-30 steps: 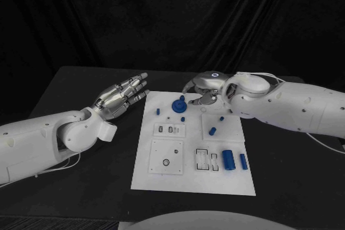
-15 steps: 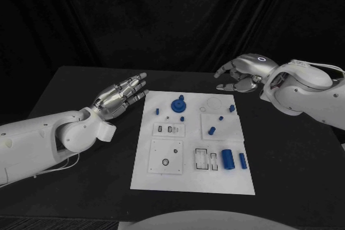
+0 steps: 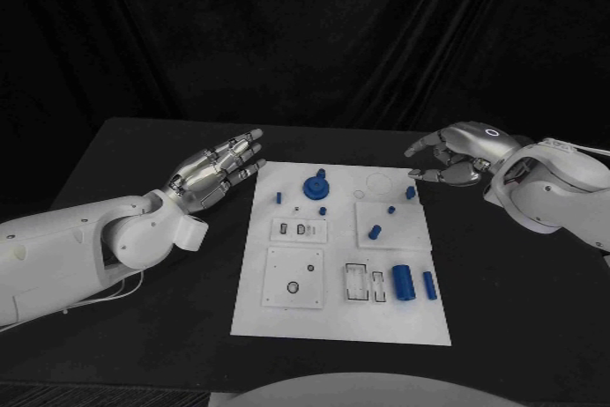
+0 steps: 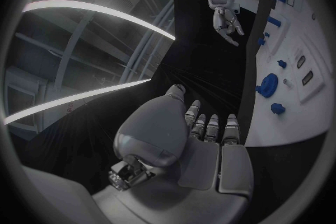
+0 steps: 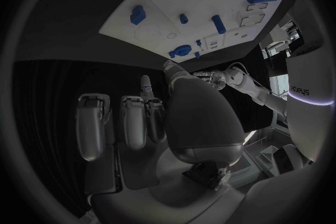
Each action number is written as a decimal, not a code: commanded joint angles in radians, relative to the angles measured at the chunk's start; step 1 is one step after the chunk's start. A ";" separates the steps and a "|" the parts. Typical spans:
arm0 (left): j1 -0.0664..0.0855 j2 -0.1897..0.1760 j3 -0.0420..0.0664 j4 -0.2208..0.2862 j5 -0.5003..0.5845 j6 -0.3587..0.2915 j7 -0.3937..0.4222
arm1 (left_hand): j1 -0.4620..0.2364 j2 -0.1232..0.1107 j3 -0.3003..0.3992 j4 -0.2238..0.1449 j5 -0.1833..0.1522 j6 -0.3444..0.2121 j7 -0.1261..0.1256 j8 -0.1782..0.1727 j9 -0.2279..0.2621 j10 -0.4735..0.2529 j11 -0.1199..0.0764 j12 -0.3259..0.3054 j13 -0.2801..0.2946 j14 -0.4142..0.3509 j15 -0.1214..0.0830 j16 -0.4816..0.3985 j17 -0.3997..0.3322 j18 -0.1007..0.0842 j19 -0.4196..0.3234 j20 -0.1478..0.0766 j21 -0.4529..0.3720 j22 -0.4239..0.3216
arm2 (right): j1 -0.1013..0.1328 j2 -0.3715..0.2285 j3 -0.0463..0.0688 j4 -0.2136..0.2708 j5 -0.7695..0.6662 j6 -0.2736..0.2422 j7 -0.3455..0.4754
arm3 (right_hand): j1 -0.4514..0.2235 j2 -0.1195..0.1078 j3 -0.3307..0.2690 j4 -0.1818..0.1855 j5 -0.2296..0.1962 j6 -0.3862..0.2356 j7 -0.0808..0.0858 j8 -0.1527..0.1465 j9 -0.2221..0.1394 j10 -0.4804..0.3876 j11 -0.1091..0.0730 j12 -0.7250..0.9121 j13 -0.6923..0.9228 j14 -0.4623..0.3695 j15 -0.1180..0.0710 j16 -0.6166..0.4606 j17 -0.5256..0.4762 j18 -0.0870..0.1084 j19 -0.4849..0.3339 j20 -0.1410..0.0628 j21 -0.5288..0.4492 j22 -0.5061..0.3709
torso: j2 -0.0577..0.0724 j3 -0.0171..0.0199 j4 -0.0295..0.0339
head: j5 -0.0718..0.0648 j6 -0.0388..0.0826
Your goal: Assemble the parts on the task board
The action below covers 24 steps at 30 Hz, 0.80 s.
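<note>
At the middle of the surface (image 3: 140,160) lies the board (image 3: 341,323), its blue parts (image 3: 405,282) scattered over it, a gear (image 3: 316,188) at twelve o'clock. Off its two o'clock corner hangs the right hand (image 3: 451,160), fingers curled on nothing; at ten o'clock the left hand (image 3: 219,167) hovers above the table, fingers straight and empty. Seemingly between parts: next, reach for a loose piece.

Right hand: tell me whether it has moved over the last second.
Yes. The right hand has pulled back off the task board, from above its far edge to beyond its far right corner.
</note>
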 commanded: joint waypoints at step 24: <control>-0.003 0.006 0.001 -0.002 -0.004 0.022 0.017 | 0.016 -0.001 0.007 -0.006 0.007 -0.003 0.003 0.007 0.000 -0.001 0.007 -0.007 -0.001 0.002 0.009 -0.004 -0.001 0.008 0.001 0.007 -0.003 -0.002 | -0.065 0.028 0.001 -0.093 -0.013 -0.027 0.019 | 0.015 -0.020 -0.017 0.032 -0.009 0.024 0.014 0.017 0.009 0.106 0.006 0.003 0.263 0.100 0.003 0.002 0.238 0.004 0.049 0.000 -0.043 0.216 | 0.001 -0.0005 0.0013 | -0.008 -0.003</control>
